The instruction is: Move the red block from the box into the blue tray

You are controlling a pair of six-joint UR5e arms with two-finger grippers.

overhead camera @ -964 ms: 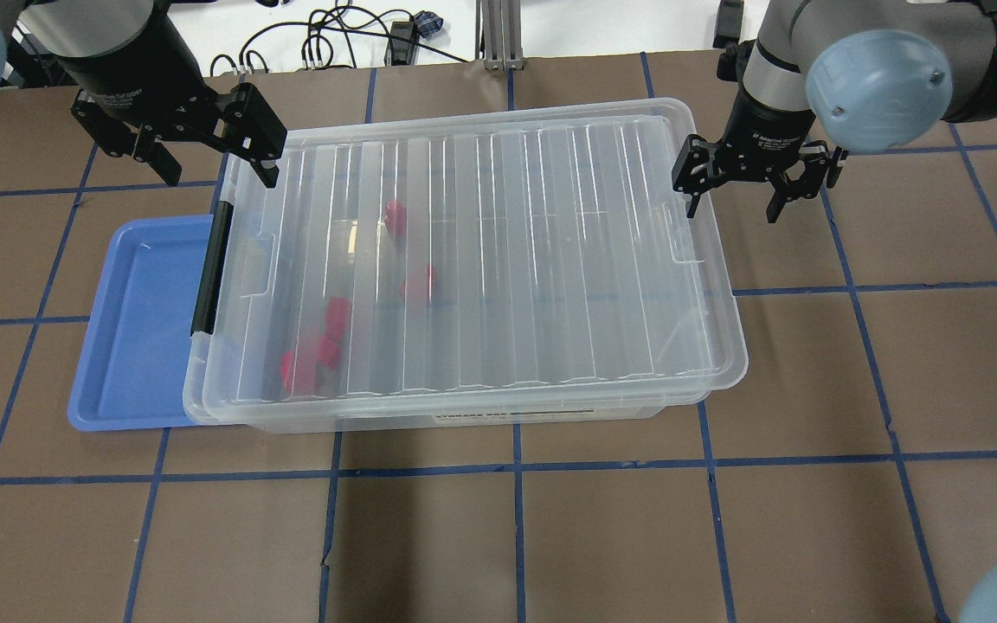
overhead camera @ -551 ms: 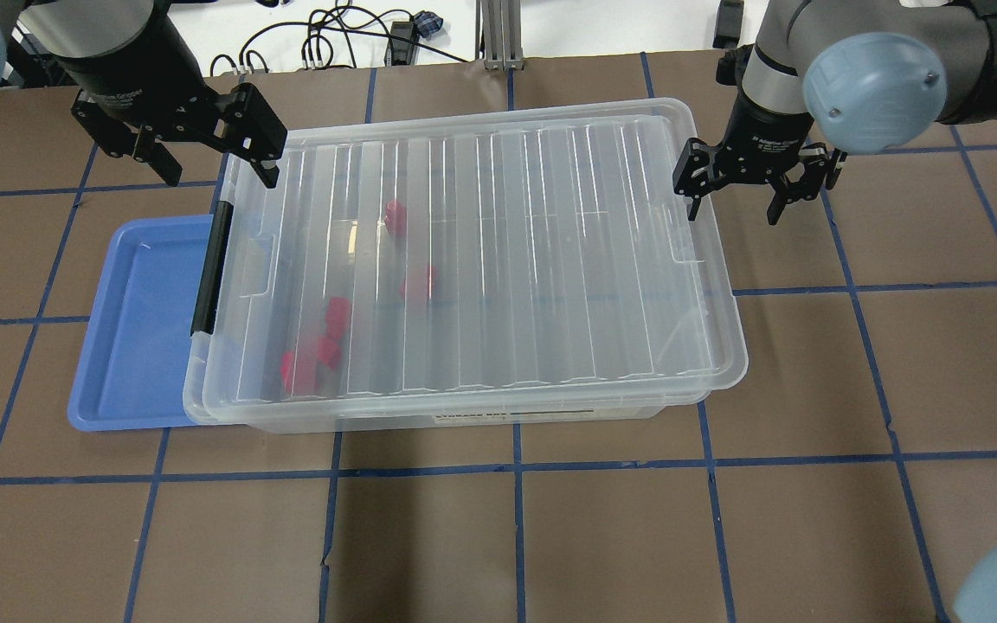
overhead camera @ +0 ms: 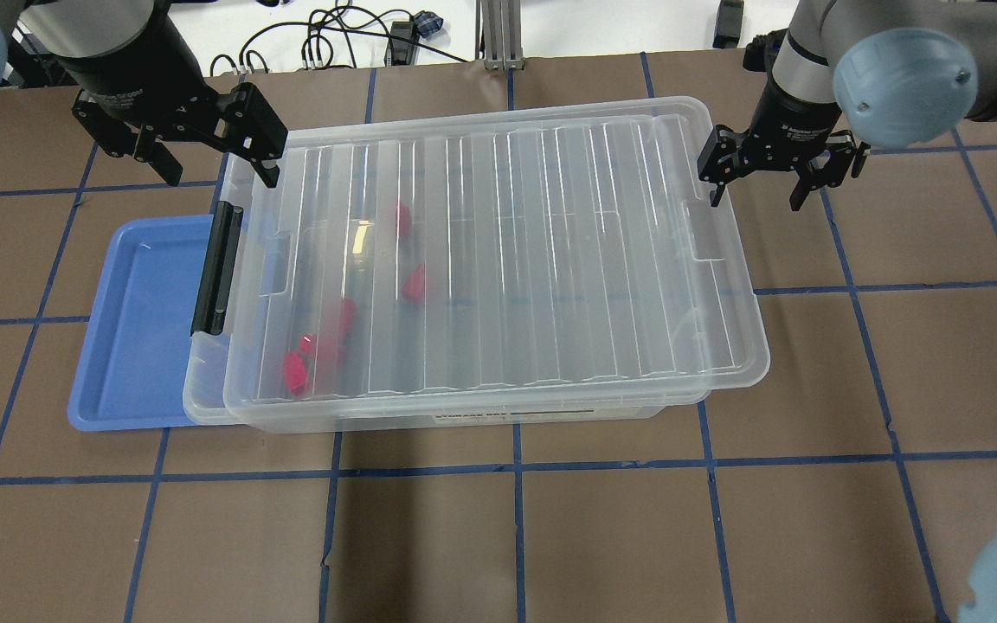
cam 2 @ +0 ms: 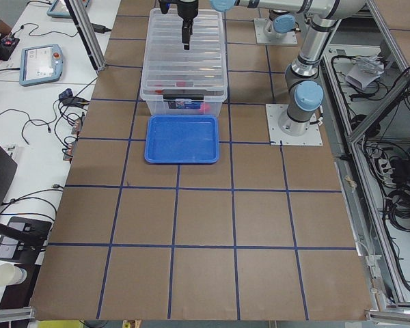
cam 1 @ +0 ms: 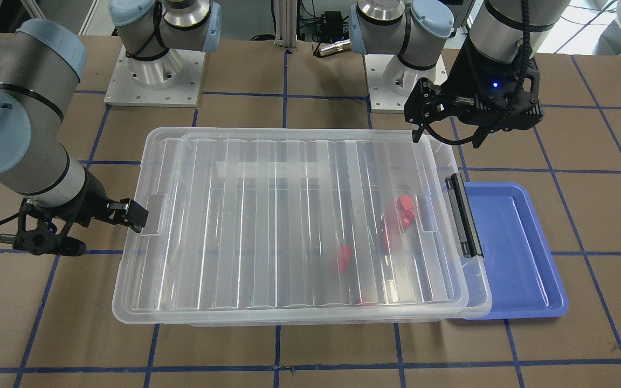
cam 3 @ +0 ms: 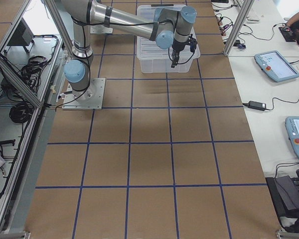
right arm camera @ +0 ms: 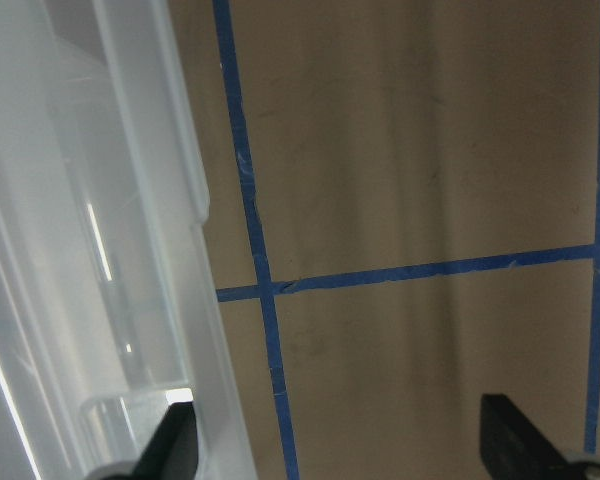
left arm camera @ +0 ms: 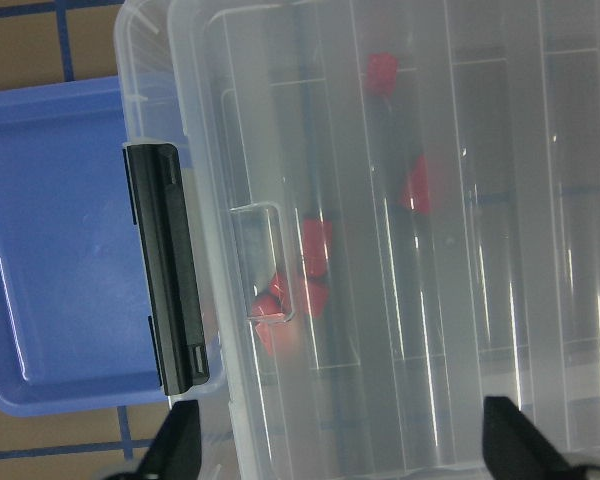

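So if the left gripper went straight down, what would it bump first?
Likely the corner of the ribbed clear plastic lid: the open left gripper points down, one finger over the lid, the other outside it. Depth is unclear.

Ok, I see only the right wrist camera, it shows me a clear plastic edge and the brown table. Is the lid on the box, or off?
Observer: The lid lies on the box, but it is offset toward the right claw. This leaves the box's rim bare at the black latch end.
Operator: And the red blocks, where are they?
Observer: Several red blocks are inside the box, under the lid, in the half near the latch.
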